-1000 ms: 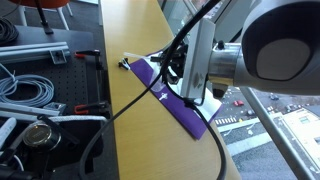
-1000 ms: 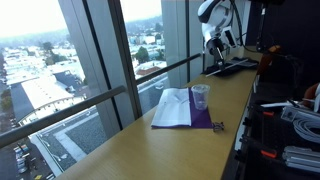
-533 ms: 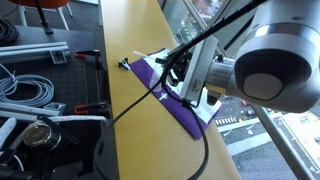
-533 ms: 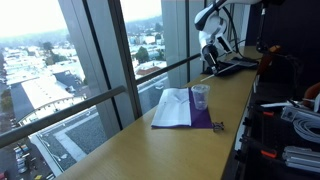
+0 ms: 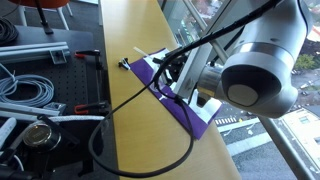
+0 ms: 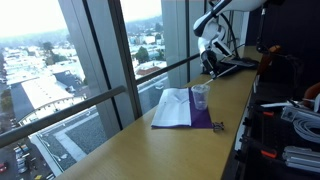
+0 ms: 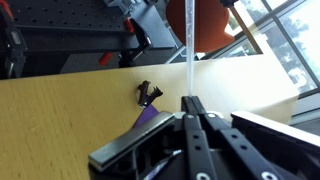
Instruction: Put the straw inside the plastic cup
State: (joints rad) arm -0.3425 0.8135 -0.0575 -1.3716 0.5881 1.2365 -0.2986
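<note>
In the wrist view my gripper (image 7: 190,102) is shut on the straw (image 7: 188,45), a very thin pale tube that sticks straight out beyond the fingertips. In an exterior view the gripper (image 6: 209,60) hangs just above and behind the clear plastic cup (image 6: 200,96). The cup stands upright on a purple mat (image 6: 200,121) next to a white sheet (image 6: 175,106). The cup does not show in the wrist view. In an exterior view the arm (image 5: 255,70) hides it.
A dark staple remover (image 7: 148,94) lies by the end of the purple mat (image 5: 178,105) and also shows in both exterior views (image 5: 124,66) (image 6: 218,126). Windows run along the counter's far edge. Cables and equipment (image 5: 35,95) fill the near side.
The arm has moved down and toward the cup with the straw still in the gripper. It now fills more of the exterior view on the window side.
</note>
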